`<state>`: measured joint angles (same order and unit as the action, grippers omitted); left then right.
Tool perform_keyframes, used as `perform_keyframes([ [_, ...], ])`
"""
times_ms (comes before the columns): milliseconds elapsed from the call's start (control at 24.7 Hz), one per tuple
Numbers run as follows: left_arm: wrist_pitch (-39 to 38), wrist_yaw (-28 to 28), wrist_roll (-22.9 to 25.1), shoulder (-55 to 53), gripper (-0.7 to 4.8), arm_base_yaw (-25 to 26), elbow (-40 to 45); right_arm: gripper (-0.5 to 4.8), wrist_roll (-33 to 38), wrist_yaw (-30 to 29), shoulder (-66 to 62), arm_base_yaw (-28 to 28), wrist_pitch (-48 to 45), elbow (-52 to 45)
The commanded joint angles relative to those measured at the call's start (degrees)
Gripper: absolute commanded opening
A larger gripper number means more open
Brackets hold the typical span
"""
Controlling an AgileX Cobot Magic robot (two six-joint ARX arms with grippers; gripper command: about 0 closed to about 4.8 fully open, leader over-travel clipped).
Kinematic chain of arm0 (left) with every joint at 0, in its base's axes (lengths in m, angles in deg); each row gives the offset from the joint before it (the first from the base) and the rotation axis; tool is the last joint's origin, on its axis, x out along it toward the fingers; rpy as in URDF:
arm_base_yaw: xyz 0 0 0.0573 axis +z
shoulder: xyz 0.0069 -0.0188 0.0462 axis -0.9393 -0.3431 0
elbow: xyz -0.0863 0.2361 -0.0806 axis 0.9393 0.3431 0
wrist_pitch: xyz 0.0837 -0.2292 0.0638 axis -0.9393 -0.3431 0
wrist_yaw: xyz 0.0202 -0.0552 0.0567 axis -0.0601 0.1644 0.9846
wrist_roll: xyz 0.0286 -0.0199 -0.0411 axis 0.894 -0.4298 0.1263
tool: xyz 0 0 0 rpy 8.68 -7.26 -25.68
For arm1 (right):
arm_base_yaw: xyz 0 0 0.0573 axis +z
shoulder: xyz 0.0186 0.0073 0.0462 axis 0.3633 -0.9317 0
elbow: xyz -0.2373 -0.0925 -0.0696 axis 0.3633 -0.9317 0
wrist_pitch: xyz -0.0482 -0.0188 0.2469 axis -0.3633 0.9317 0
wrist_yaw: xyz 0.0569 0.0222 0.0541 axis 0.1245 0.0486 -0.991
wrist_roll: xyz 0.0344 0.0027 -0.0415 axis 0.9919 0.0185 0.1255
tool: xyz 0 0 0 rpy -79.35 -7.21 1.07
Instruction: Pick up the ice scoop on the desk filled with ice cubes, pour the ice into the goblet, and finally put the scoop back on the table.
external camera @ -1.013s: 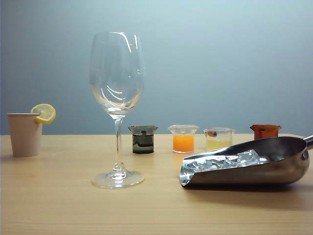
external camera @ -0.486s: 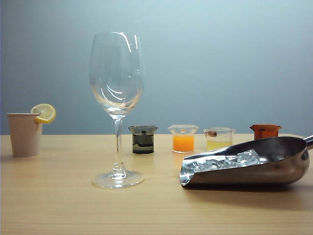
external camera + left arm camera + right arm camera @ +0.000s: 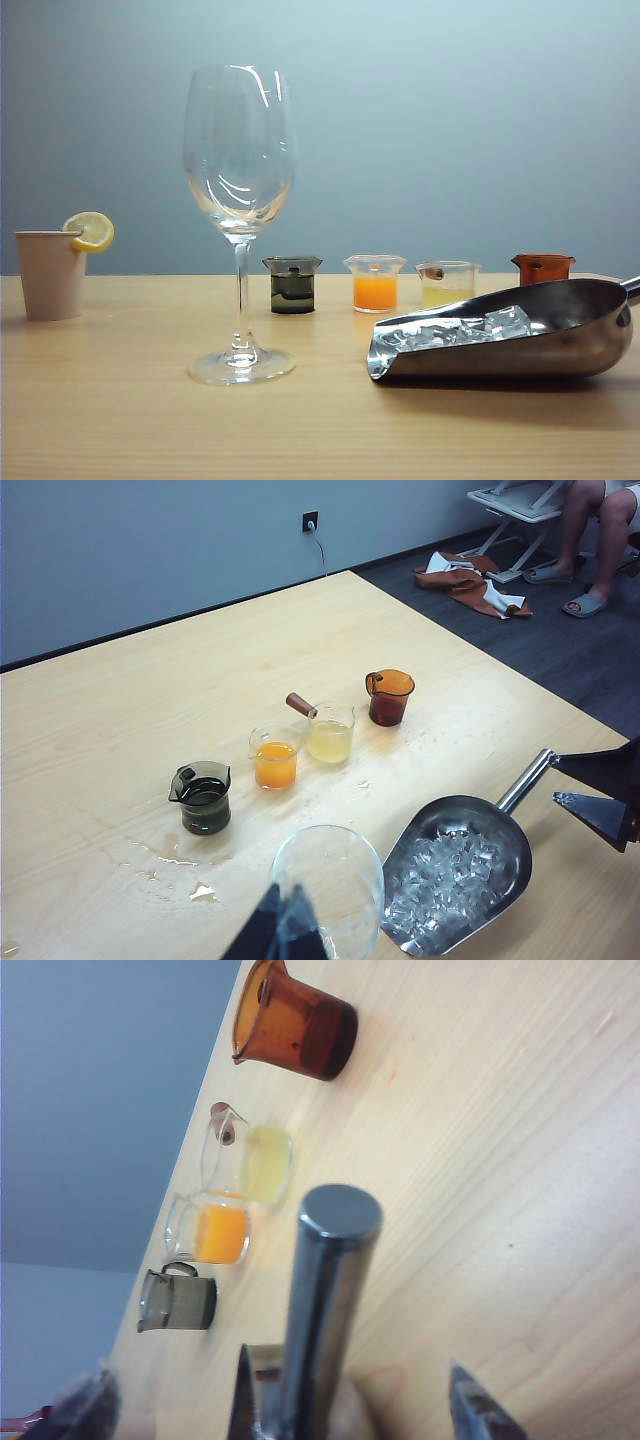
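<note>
A: Location of ice scoop [image 3: 520,340]?
B: Flat on desk [image 3: 120,420], holding ice cubes [image 3: 455,332], right of goblet [image 3: 239,220].
A: Tool status?
B: Right tool [image 3: 350,1400] spread astride the handle; left tool [image 3: 285,935] state indeterminate, above goblet.

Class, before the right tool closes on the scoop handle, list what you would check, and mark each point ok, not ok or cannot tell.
1. Right tool open around the handle: ok, fingers either side.
2. Ice scoop lying on the table: ok.
3. Ice cubes in the scoop: ok.
4. Goblet upright and empty: ok.
5. Left tool near the goblet rim, touching or apart: cannot tell.
6. Table dry: not ok, spill near the dark beaker.
</note>
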<state>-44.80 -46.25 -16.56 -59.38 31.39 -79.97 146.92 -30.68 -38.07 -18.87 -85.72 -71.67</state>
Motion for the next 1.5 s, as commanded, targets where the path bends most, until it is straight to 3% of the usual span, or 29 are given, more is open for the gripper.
perform_keyframes([
  [41, 0.5, -0.3, 0.5, 0.0, -0.05, 0.0, -0.3, 4.23, 0.1, -0.2, -1.9, 0.1, -1.9, 0.2],
  [324, 0.5, -0.3, 0.5, 0.0, -0.05, 0.0, -0.3, 4.23, 0.0, -1.3, -7.6, 0.1, -7.4, 0.2],
  [730, 0.5, -0.3, 0.5, 0.0, -0.05, 0.0, -0.3, 4.23, 0.0, -3.5, -24.0, 0.1, -25.0, 0.3],
  [1500, 0.3, -0.2, 0.5, 0.0, -0.05, 0.0, -0.3, 4.21, 0.0, -4.5, -40.6, 0.1, -42.5, 0.6],
])
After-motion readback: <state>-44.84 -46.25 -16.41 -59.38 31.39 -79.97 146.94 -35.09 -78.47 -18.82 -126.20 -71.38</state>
